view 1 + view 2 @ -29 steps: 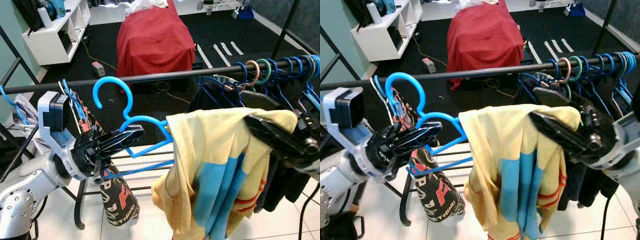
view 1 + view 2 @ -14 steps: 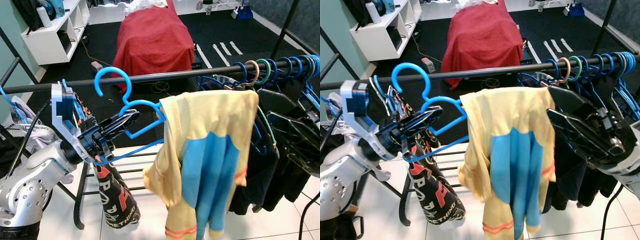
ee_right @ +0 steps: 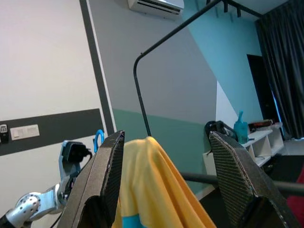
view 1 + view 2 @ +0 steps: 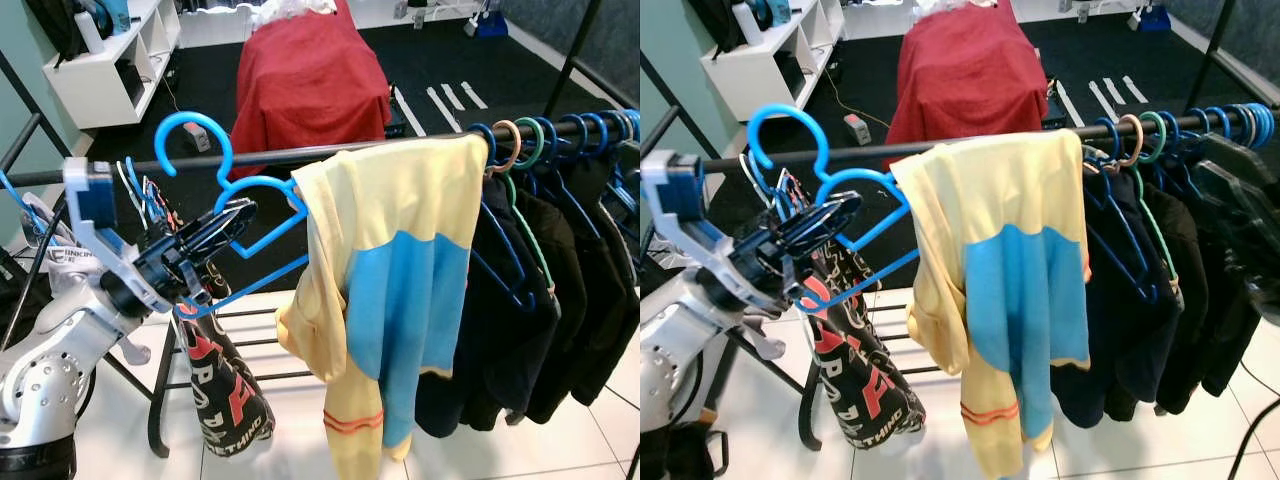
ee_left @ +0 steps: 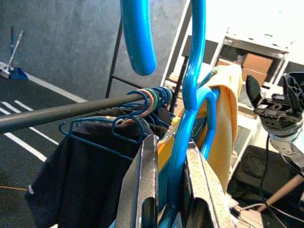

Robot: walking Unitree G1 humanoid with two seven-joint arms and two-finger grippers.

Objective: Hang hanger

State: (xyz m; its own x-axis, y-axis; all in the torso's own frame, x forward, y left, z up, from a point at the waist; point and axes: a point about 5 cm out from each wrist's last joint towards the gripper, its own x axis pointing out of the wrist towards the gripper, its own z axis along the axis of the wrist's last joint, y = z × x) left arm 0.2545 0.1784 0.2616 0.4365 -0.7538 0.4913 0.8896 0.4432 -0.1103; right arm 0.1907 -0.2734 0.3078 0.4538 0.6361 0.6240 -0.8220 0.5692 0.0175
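Far left of the rack: a few blue hangers (image 4: 135, 190) on the black rail (image 4: 270, 155), black printed garment (image 4: 222, 390) hanging below them toward the tiled floor.

Left gripper (image 4: 215, 228) raised just in front of the rail's left stretch, fingers (image 5: 142, 190) clamped narrow on the blue hanger (image 4: 235, 195) at the neck, just under the hook. Hook up, curling over above rail height; cannot tell if it touches the rail. Left wrist view: hook tip above the rail, hanger stem pinched between both fingers.

Yellow and blue shirt (image 4: 390, 290) draped on the hanger's right shoulder, top edge level with the rail at mid-span, hem hanging well down, orange stripes near the bottom.

Right of shirt: row of dark garments (image 4: 540, 300) on blue, green and peach hangers (image 4: 530, 140), packed along the rail's right end.

Right gripper (image 4: 1250, 225) at the far right, beside the dark garments, fingers (image 3: 242, 175) spread wide, holding nothing. Right wrist view: yellow shirt seen between the open fingers, left arm to the left of them.

Background: red-covered furniture (image 4: 308, 75) on dark carpet behind the rail, white shelf unit (image 4: 110, 60) at back left.
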